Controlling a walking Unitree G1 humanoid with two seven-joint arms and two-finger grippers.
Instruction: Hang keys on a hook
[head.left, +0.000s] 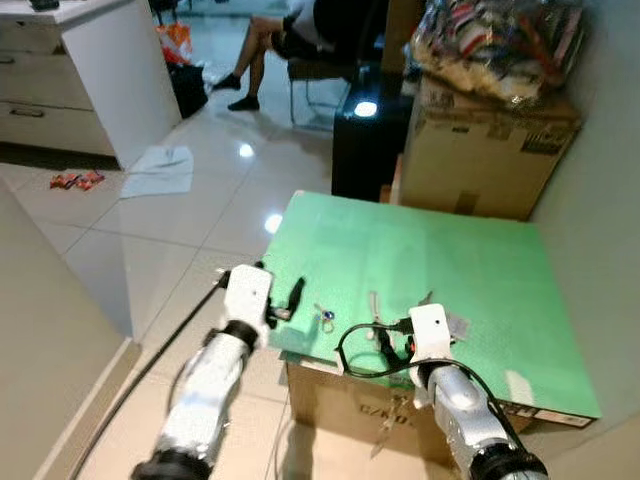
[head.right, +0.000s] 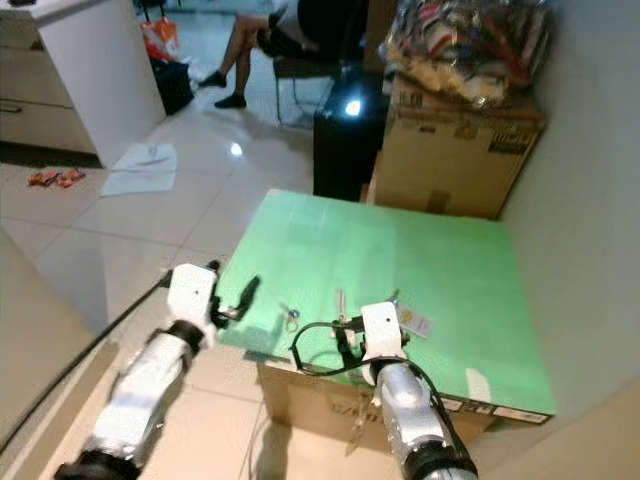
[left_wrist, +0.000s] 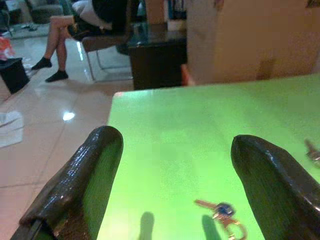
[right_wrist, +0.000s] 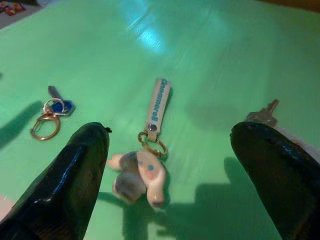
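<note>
Three key sets lie near the front edge of the green tabletop (head.left: 420, 250). A blue-headed key on a gold ring (right_wrist: 52, 111) lies furthest left. In the middle is a white strap with a plush charm (right_wrist: 140, 177). A silver key with a tag (right_wrist: 262, 115) is on the right. My right gripper (right_wrist: 170, 175) is open low over the table, and the plush charm lies on the table below its fingers. My left gripper (left_wrist: 175, 175) is open at the table's front left edge, with the blue-headed key (left_wrist: 220, 210) below it and to its right.
The green top rests on a cardboard box (head.left: 340, 400). Behind it stand a black cabinet (head.left: 365, 140) and a large carton (head.left: 480, 150) with a full bag on top. A wall (head.left: 600, 200) runs along the right. A person (head.left: 270, 40) sits on a chair far back. Paper (head.left: 160, 170) lies on the floor.
</note>
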